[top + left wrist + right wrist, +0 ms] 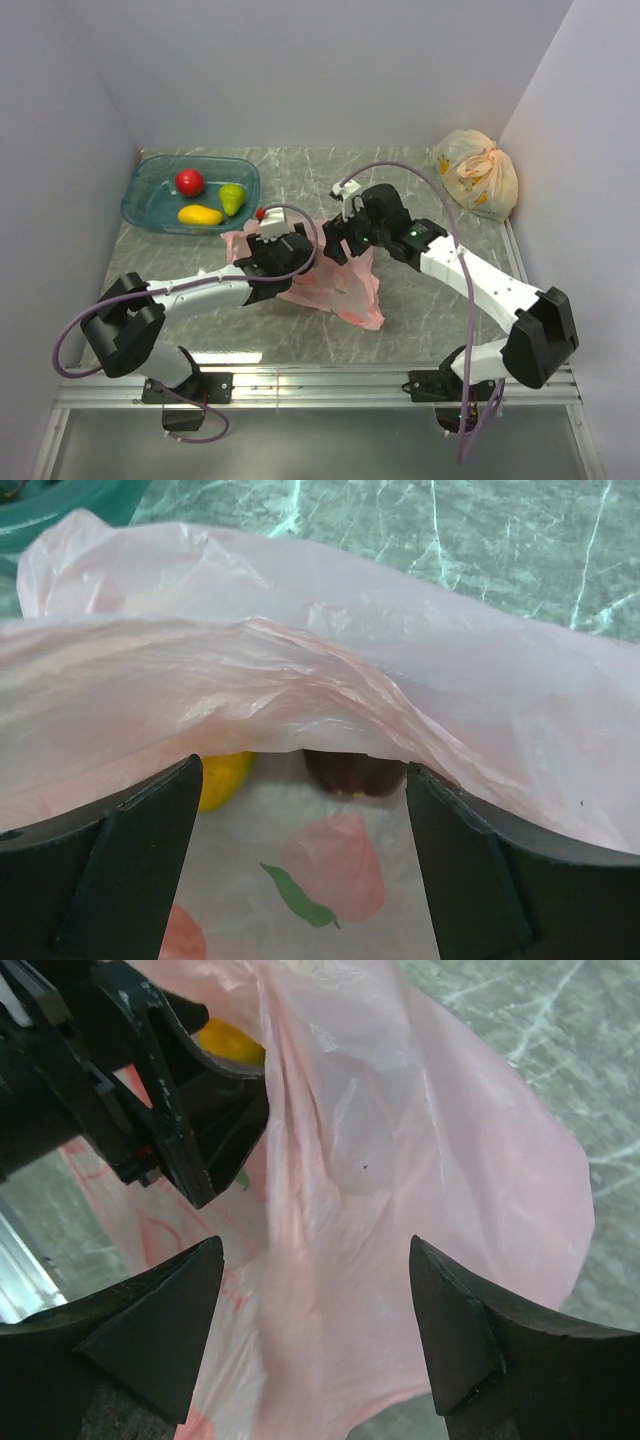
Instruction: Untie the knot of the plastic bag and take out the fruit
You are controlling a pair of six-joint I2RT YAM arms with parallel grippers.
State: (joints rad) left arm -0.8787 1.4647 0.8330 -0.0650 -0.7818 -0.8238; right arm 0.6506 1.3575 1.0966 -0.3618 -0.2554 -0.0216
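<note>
**A:** How many pieces of fruit can you count?

**B:** Three lie in the translucent blue plastic tub (140,195) at the far left. They are a round red apple (189,182), a green pear-shaped piece (232,198) and a yellow oblong piece (200,215). Two more show inside the thin crinkly pink plastic bag (340,290): a yellow fruit (225,777) and a dark purple round fruit (355,773). They sit side by side under the lifted film.

**A:** And bags?

**B:** Two. The pink plastic bag lies in the middle of the green marbled table (430,300), between the two arms. A knotted pale yellow bag (478,175) with orange print sits well apart in the far right corner.

**A:** What is the left gripper doing?

**B:** The left gripper (303,772) is at the bag's left side with its jaws spread wide. The pink film hangs just beyond the tips of both black fingers, and nothing is pinched between them. Its camera looks straight into the bag at the two pieces.

**A:** And the right one?

**B:** The right gripper (315,1250) is spread wide too. It is at the bag's far right side, and a fold of pink film hangs loose in the gap between its fingers without being clamped. The left gripper's black body is just beside it. A yellow-orange bit of fruit shows there, but I cannot tell whether it is the same yellow fruit.
</note>
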